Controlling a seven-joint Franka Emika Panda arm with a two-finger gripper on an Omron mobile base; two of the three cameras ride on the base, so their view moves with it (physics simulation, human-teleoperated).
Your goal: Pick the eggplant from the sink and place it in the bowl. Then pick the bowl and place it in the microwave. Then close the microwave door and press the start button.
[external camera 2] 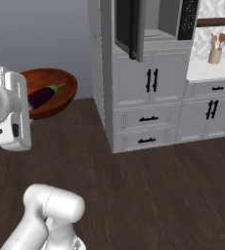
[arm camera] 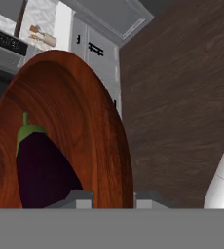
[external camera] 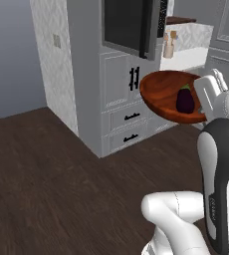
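Note:
The reddish-brown wooden bowl (external camera: 161,92) (external camera 2: 60,88) (arm camera: 84,126) hangs tilted in the air, and my gripper (external camera: 203,110) (external camera 2: 29,105) (arm camera: 114,197) is shut on its rim. In the hand view the rim runs between the two fingertips (arm camera: 80,198). The dark purple eggplant (external camera: 185,100) (external camera 2: 43,95) (arm camera: 41,170) lies inside the bowl, its green stem cap pointing away from the hand. The microwave (external camera 2: 158,19) sits high in the cabinet wall, above and beyond the bowl. The microwave door (external camera: 129,25) (external camera 2: 130,24) stands swung open. The sink is out of view.
Grey cabinets with black-handled drawers (external camera: 126,119) (external camera 2: 146,119) stand below the microwave. A utensil holder (external camera: 169,47) (external camera 2: 214,51) sits on the white counter to the right. Dark wood floor (external camera: 47,169) spreads out in front of the cabinets.

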